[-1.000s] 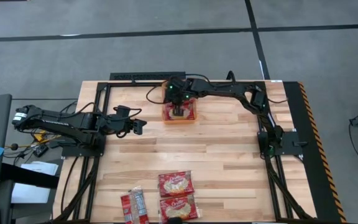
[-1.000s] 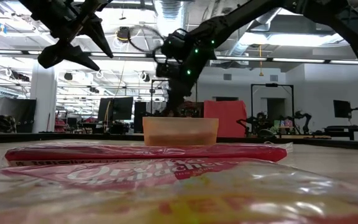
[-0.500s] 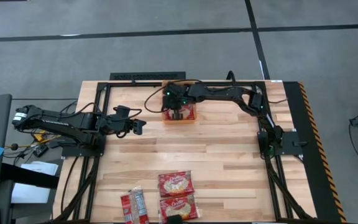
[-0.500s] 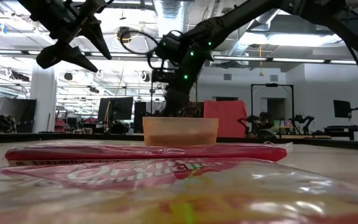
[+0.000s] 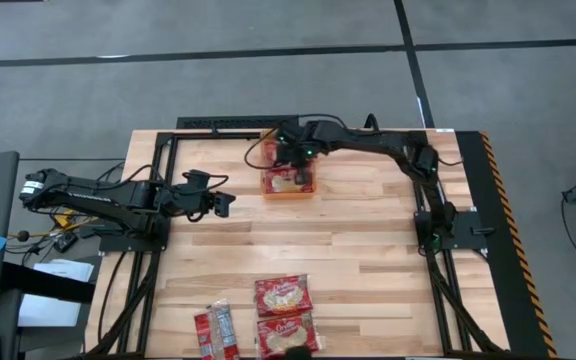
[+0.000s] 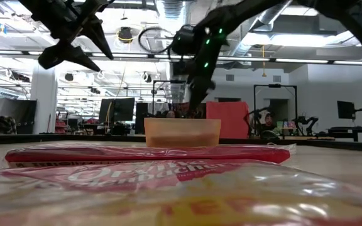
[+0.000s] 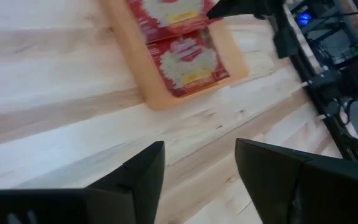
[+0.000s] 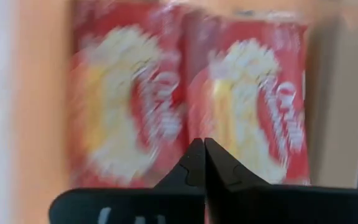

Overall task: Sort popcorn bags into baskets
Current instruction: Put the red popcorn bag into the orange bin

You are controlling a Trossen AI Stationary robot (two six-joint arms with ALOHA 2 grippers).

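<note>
An orange basket (image 5: 268, 190) stands near the table's far edge, and two red popcorn bags (image 8: 129, 106) (image 8: 253, 106) lie flat in it, side by side, picture up. My right gripper (image 8: 201, 163) hangs just above them, shut and empty; the high view shows it (image 5: 298, 168) over the basket. My left gripper (image 7: 197, 168) hovers open above the table to the left of the basket (image 7: 154, 93). Three more bags lie flat at the near edge: two picture-up (image 5: 283, 295) (image 5: 286, 333) and one showing its grey back (image 5: 215, 330).
A black frame rail (image 5: 238, 123) runs along the far edge behind the basket, and black arm mounts stand at the left (image 5: 133, 235) and right (image 5: 448, 230). Bare wood (image 5: 308, 240) lies between the basket and the near bags. The low view shows bags close in front (image 6: 149, 154).
My right gripper has risen from low over the basket and shifted a little toward the table's right, so more of the bags in the basket shows. The bags and the basket have stayed put.
</note>
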